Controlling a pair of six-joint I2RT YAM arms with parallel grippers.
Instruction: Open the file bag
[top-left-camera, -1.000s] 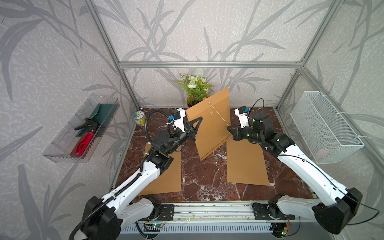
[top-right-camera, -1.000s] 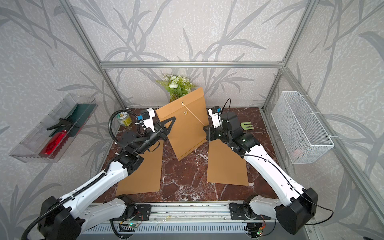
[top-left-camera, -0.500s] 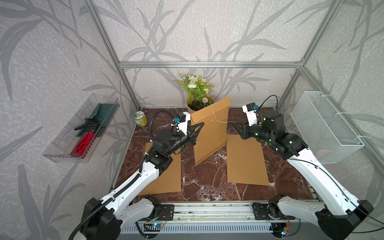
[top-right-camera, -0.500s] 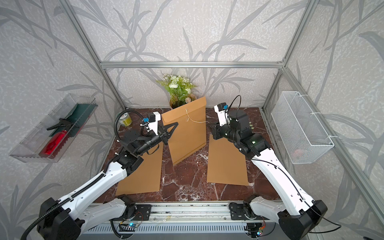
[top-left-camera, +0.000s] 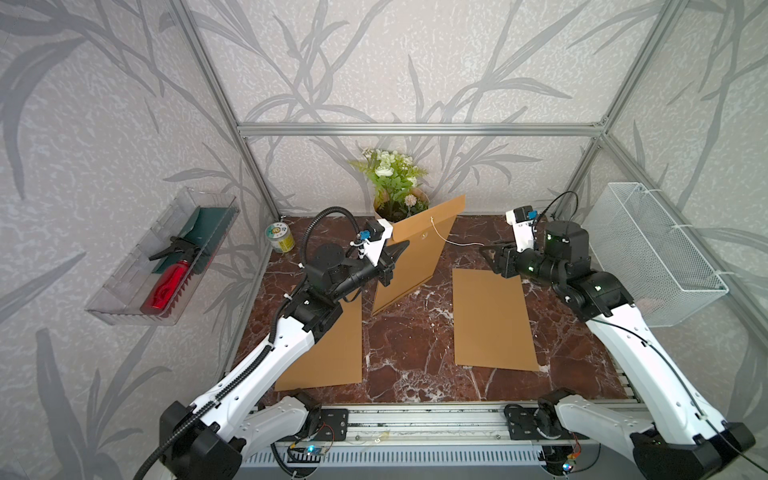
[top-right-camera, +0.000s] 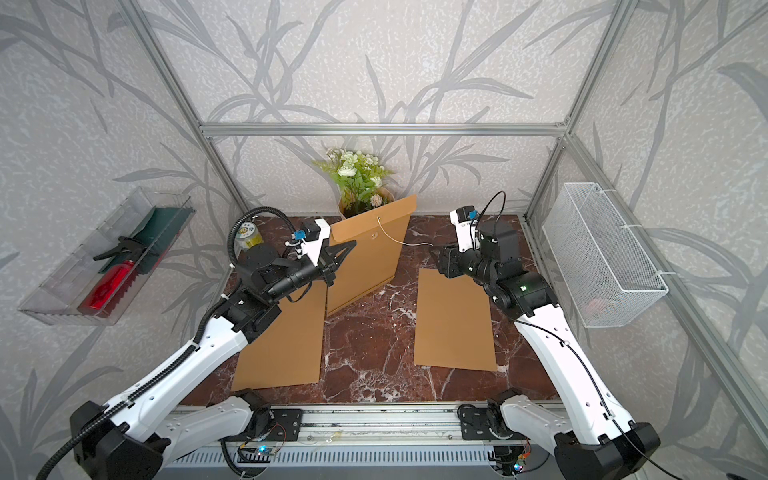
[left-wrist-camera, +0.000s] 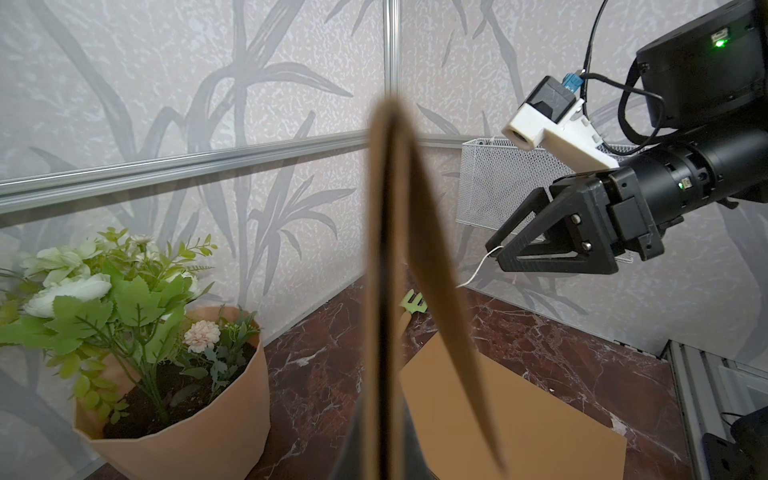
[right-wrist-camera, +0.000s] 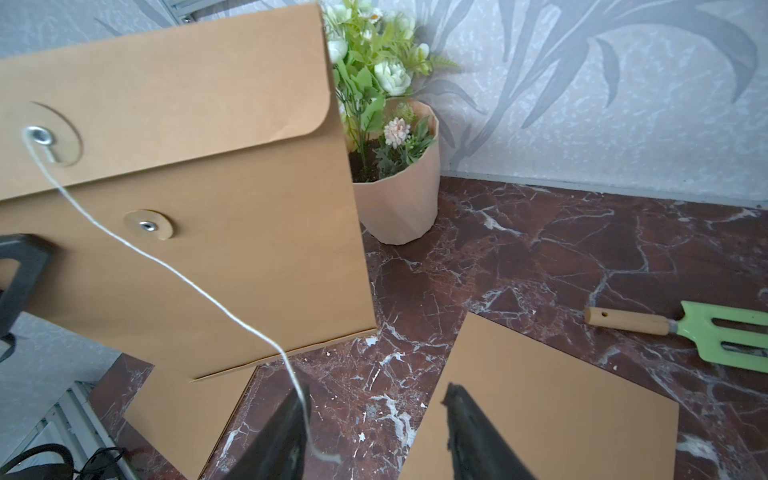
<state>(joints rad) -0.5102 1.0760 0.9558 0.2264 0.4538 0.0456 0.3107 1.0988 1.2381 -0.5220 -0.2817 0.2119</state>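
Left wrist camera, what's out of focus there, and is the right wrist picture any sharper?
In the left wrist view the file bag, edge-on at the lens, is blurred, while the plant and right gripper are crisp; in the right wrist view the bag's face and string are sharp, only the near fingers soft.

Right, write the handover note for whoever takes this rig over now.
Left gripper: shut on the edge of the file bag, holding it upright.
Right gripper: open; the string drapes over one finger, not pinched.
Done: the string is off the lower button and hangs loose from the flap.
Left: the flap is folded down over the bag's mouth; lift it to open the bag.
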